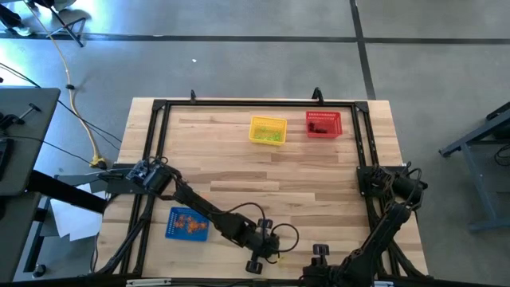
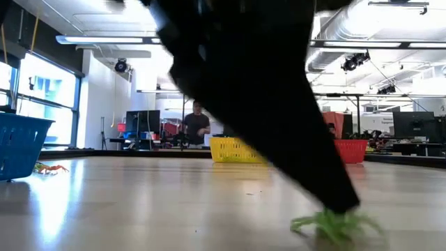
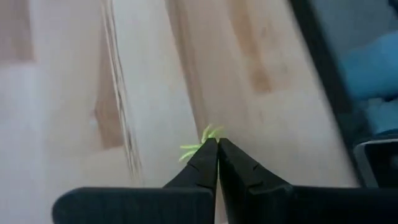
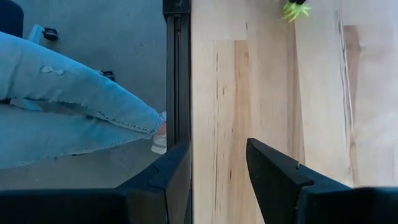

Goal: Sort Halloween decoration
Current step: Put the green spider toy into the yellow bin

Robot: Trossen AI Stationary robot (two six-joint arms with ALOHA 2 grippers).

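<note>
At the near edge of the wooden table [image 1: 263, 171], the left gripper [image 3: 217, 144] is seen lowered to the surface, its fingers brought together and clamped on a light green trinket [image 3: 202, 140], whose thin legs are splayed out beyond the fingertips. In the low view the same trinket [image 2: 334, 223] is found lying on the tabletop under the dark arm. The right gripper [image 4: 217, 160] is held over the table's near right edge with its fingers apart and nothing between them. A blue basket [image 1: 188, 224] is noted near the left arm, with orange trinkets [image 1: 191, 226] inside and one orange trinket [image 2: 49, 168] on the table just beside it. A yellow basket [image 1: 268, 130] and a red basket [image 1: 323, 123] are placed side by side at the far side. A person's jeans-clad leg [image 4: 74, 109] is visible beyond the table frame.
</note>
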